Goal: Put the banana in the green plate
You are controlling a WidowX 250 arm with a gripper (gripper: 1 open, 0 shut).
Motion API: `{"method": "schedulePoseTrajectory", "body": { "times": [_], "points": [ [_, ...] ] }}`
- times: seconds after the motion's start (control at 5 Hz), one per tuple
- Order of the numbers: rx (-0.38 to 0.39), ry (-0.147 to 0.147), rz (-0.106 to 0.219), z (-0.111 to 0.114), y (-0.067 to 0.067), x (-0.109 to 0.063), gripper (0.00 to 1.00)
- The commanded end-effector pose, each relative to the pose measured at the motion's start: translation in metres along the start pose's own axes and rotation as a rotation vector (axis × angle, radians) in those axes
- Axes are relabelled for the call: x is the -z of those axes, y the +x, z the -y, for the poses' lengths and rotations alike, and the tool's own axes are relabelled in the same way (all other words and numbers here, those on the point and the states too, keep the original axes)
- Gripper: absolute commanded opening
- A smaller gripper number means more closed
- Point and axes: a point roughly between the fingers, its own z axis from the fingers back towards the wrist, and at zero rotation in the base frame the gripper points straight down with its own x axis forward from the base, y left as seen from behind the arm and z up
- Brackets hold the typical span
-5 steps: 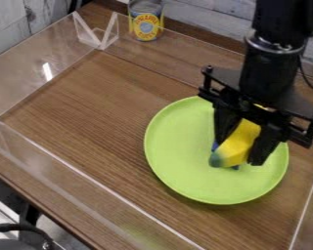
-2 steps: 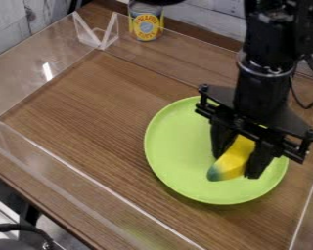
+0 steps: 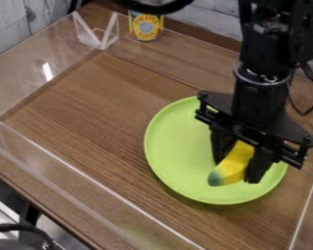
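A large lime-green plate [image 3: 176, 146] lies on the wooden table at the right. Directly over its right half hangs my black gripper [image 3: 245, 166], pointing straight down. Its fingers are shut on the yellow banana [image 3: 233, 164], whose greenish-dark tip [image 3: 217, 179] pokes out low on the left, just above or touching the plate's surface; contact cannot be told. The upper part of the banana is hidden between the fingers.
A clear acrylic wall [image 3: 28, 59] rings the table on the left and back. A yellow-labelled can [image 3: 146, 25] stands at the back beside a clear folded stand [image 3: 94, 31]. Cables hang at the far right [image 3: 311, 83].
The gripper with the banana has sunk slightly toward the plate and stays shut on it.
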Motion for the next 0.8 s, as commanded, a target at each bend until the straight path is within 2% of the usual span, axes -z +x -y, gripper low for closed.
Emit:
{"method": "schedulePoseTrajectory", "body": {
  "times": [0.0, 0.6],
  "points": [
    [-0.007, -0.014, 0.029, -0.0016, 0.0036, -0.0040, 0.00],
    [-0.009, -0.031, 0.040, -0.0055, 0.0064, 0.0034, 0.00]
  ]
}}
